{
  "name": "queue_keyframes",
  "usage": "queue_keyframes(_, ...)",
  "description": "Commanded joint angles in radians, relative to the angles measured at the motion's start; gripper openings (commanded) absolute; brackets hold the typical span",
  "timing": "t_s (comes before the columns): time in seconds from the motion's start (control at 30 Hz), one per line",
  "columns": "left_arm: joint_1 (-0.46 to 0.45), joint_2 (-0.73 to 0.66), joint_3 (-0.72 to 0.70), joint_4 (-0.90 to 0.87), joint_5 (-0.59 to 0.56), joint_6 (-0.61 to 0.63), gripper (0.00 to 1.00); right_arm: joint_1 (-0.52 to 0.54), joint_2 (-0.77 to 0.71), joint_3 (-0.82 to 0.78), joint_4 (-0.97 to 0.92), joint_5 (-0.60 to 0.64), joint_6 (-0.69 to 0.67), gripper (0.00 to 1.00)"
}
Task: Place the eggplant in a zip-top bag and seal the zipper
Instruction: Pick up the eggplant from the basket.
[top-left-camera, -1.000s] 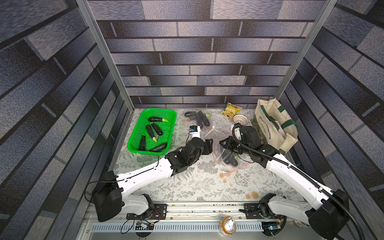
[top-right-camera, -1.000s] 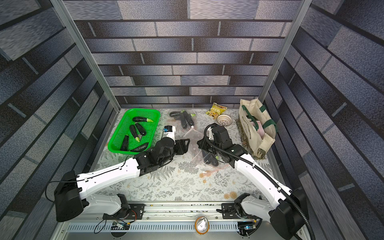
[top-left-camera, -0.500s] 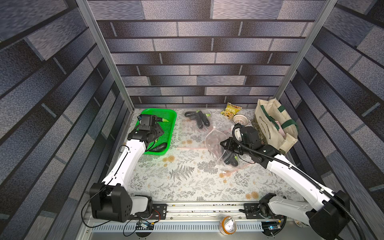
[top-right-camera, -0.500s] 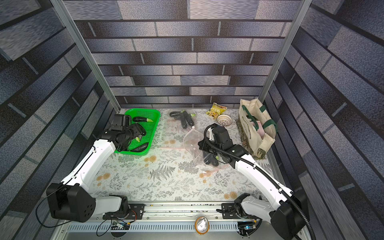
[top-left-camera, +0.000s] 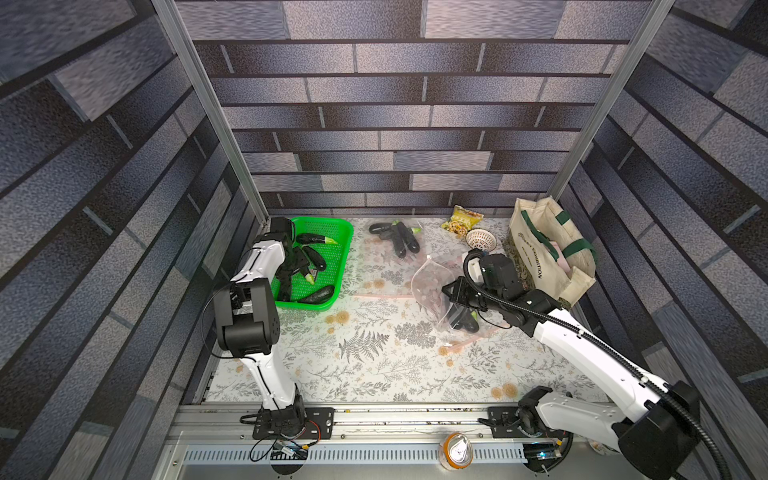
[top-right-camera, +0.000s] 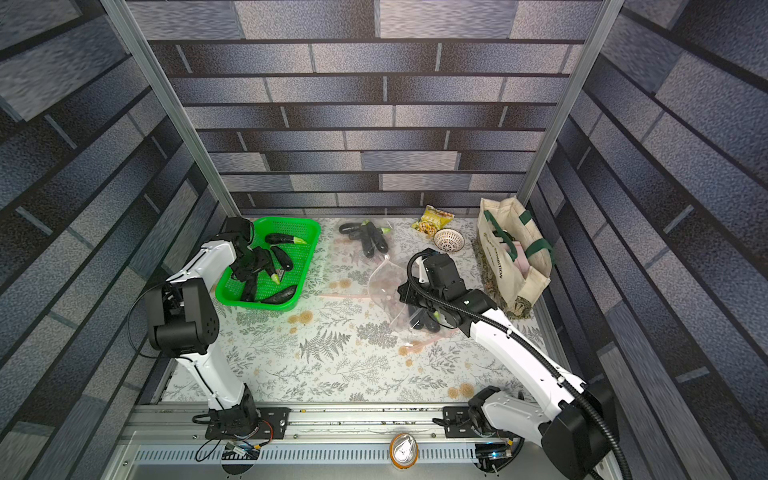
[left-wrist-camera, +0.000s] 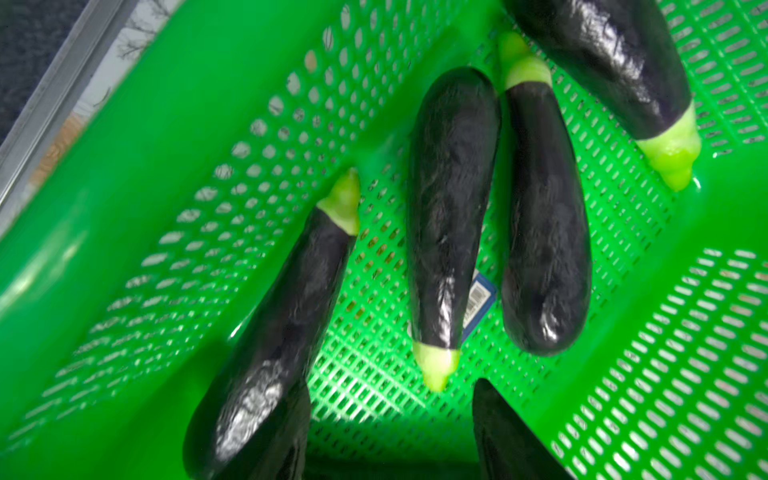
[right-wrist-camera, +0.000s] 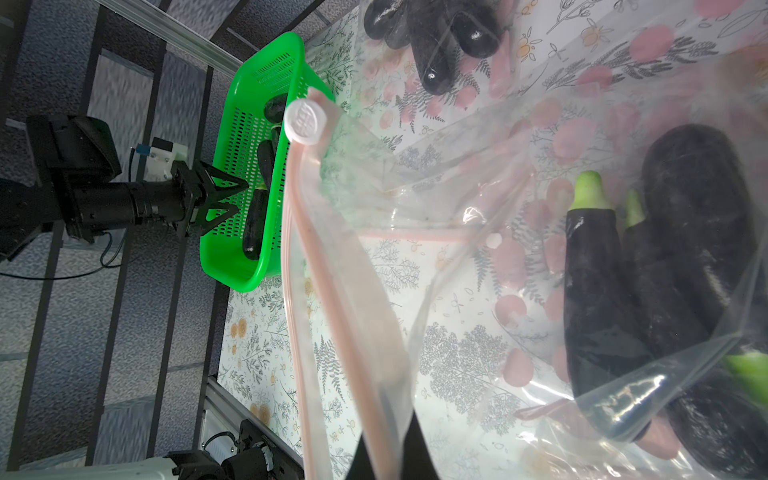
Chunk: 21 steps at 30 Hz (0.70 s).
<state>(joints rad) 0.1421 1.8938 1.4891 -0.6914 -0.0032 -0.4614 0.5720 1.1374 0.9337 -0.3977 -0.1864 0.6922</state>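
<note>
Eggplants lie under the spread left gripper while the right gripper pinches the bag

Left gripper (top-left-camera: 298, 268) hangs inside the green basket (top-left-camera: 341, 257), its fingers (right-wrist-camera: 216, 183) apart and holding nothing. Straight ahead of it, in the left wrist view, one eggplant (left-wrist-camera: 451, 216) lies on the mesh floor with its green cap toward the fingers. Another lies just beside it, and a third lies apart on the other side, close to the basket wall.

Right gripper (right-wrist-camera: 386, 453) is pinched together on the rim of the zip bag (right-wrist-camera: 365, 249), right on the pink zipper strip. The strip runs away from the fingers to the white slider (right-wrist-camera: 302, 120) at its far end, and the mouth looks open. Beyond the gripper, deep in the bag, several bagged eggplants (right-wrist-camera: 685, 232) lie pressed side by side. A second bag (top-left-camera: 397, 241) holding eggplants lies farther off toward the back wall. A tote bag (top-left-camera: 540, 249) stands just beside the right arm.
</note>
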Motion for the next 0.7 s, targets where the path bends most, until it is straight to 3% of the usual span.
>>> queue_keyframes(0.0,0.007,0.065,0.092,-0.042,0.009,0.047,0.64,0.005,0.018,0.017,-0.038,0.013,-0.031,0.0)
queue_keyframes(0.33,0.001,0.33,0.365,-0.149,-0.025,0.072,0.59,0.005,0.066,0.035,-0.036,0.006,-0.045,0.0)
queue_keyframes(0.47,-0.004,0.411,0.45,-0.204,-0.071,0.085,0.51,0.006,0.085,0.049,-0.042,0.0,-0.054,0.0)
queue_keyframes(0.57,-0.017,0.402,0.461,-0.225,-0.109,0.085,0.39,0.005,0.088,0.053,-0.044,0.002,-0.054,0.0)
queue_keyframes(0.67,-0.044,0.312,0.413,-0.2,-0.141,0.1,0.34,0.005,0.086,0.053,-0.039,0.005,-0.052,0.0)
